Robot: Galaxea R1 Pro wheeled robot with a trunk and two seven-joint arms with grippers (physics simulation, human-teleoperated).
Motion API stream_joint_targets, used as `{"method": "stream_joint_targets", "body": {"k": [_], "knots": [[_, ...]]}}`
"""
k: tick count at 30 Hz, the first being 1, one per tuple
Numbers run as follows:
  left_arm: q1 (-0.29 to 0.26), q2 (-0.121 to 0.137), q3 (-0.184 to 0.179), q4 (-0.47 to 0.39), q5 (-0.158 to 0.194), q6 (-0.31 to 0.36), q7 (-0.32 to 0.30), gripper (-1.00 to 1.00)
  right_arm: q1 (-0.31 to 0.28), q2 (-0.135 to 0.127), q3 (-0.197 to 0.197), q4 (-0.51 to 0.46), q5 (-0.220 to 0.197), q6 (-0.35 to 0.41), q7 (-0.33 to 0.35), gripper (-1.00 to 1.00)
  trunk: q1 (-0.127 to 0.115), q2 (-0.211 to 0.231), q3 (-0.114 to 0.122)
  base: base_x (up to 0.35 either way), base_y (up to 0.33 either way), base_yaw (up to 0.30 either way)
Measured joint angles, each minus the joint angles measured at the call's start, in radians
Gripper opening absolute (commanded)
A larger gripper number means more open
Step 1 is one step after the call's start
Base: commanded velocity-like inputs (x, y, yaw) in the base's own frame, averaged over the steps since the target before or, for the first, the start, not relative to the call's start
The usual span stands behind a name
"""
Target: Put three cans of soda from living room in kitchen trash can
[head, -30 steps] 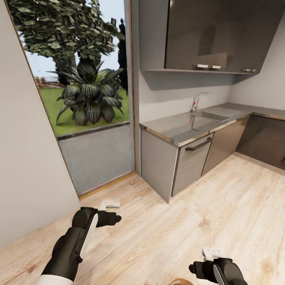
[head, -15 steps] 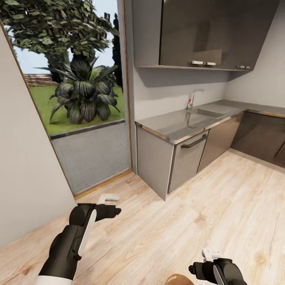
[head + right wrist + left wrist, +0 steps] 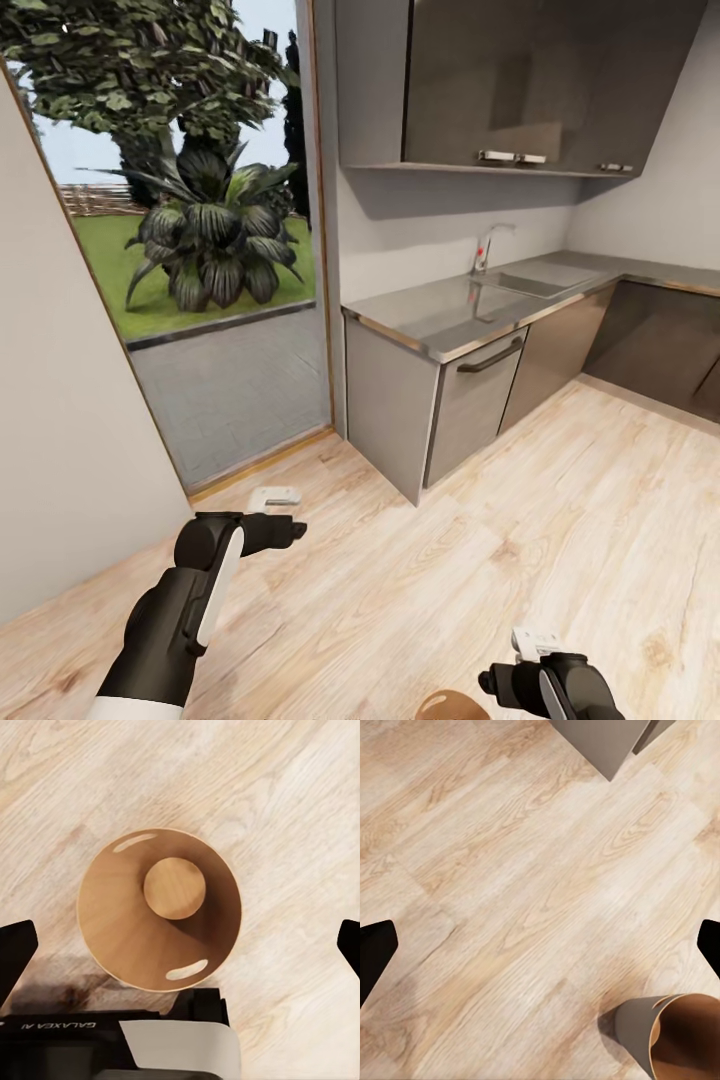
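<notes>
The tash can stands on the light wood floor right under my right gripper. Seen from above, its tan-brown inside holds nothing. Its grey outer wall and brown rim also edge into the left wrist view, and the rim peeks in at the bottom of the head view. My right gripper is open above the bin. My left gripper is open over bare floor, off to the bin's left, with nothing between its fingers. The soda cans are out of view.
This is the kitchen: a steel counter with a sink and tap runs along the right, with dark wall cupboards above. A glass door onto a garden is ahead on the left. A white wall stands close on the left.
The camera has shifted a little, so the whole kitchen slid left in the picture and more of the bin's rim shows at the bottom. Both grippers keep their poses.
</notes>
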Motion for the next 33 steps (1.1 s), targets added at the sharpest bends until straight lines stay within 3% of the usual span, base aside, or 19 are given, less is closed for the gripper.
{"method": "stream_joint_targets", "body": {"k": [4,7,9,12,16,28,33], "knots": [[0.000,0.000,0.001,0.002,-0.001,0.000,0.000,1.00,-0.015,0.000,0.001,0.002,0.001,0.015,-0.003,1.00,0.000,0.000,-0.005,0.000,0.000,0.000],[0.000,0.000,0.000,0.003,-0.001,0.000,0.000,1.00,-0.060,0.000,0.005,0.003,0.005,0.081,-0.004,1.00,0.000,0.000,-0.010,0.000,0.000,0.000],[0.000,-0.001,0.000,0.003,-0.002,0.000,0.000,1.00,-0.104,0.000,0.008,0.004,0.007,0.139,-0.006,1.00,0.000,0.000,-0.013,0.000,0.000,0.000],[0.000,-0.002,0.000,0.003,-0.002,0.000,0.001,1.00,-0.229,-0.002,0.014,0.024,0.010,0.208,-0.007,1.00,0.000,0.000,-0.017,0.000,0.000,0.018],[0.000,-0.003,0.000,0.003,-0.002,0.000,0.001,1.00,-0.317,0.001,0.029,0.079,0.028,0.213,-0.010,1.00,0.000,0.000,-0.024,0.000,0.000,0.046],[-0.002,-0.002,0.001,0.003,0.000,0.000,0.001,1.00,-0.367,0.009,0.056,0.165,0.048,0.213,-0.010,1.00,0.000,0.000,-0.043,0.000,0.000,0.065],[-0.001,-0.002,0.002,0.002,-0.003,0.000,0.000,1.00,-0.368,0.001,0.046,0.306,0.044,0.208,-0.012,1.00,0.000,0.000,-0.051,0.000,0.000,0.073]]}}
